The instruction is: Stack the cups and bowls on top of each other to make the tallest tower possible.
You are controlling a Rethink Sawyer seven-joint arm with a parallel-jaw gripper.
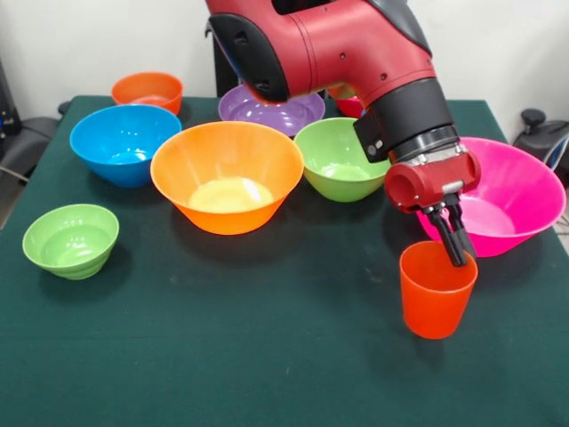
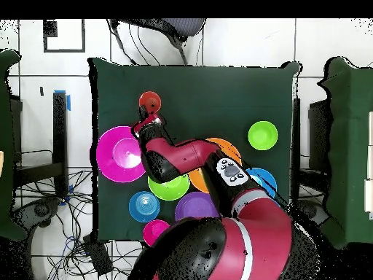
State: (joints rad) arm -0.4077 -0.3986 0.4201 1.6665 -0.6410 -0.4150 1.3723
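Gripper (image 1: 455,238) fingers reach down into the mouth of the orange-red cup (image 1: 436,294), at its far rim. They look close together, pinching the cup's wall. The cup hangs upright just above the green table (image 1: 267,356), just in front of the large pink bowl (image 1: 516,196).

No tower exists yet: every bowl sits apart on the cloth. The large orange bowl (image 1: 227,173) is central, the medium green bowl (image 1: 342,160) just beside it, the medium blue bowl (image 1: 124,142) to the other side, the purple bowl (image 1: 271,111) behind under the arm, the small orange bowl (image 1: 148,91) at the far corner, and the small green bowl (image 1: 71,238) alone near the front. From overhead, a small blue bowl (image 2: 144,206) and a small magenta-red bowl (image 2: 155,232) lie near the robot's base.

Risks as I judge them: a grip on 1 thin, tapered wall could let the cup swing or slip while lifted. The cup hangs close to the pink bowl, so a low carry could knock that rim. Glossy plastic also slides easily on release.
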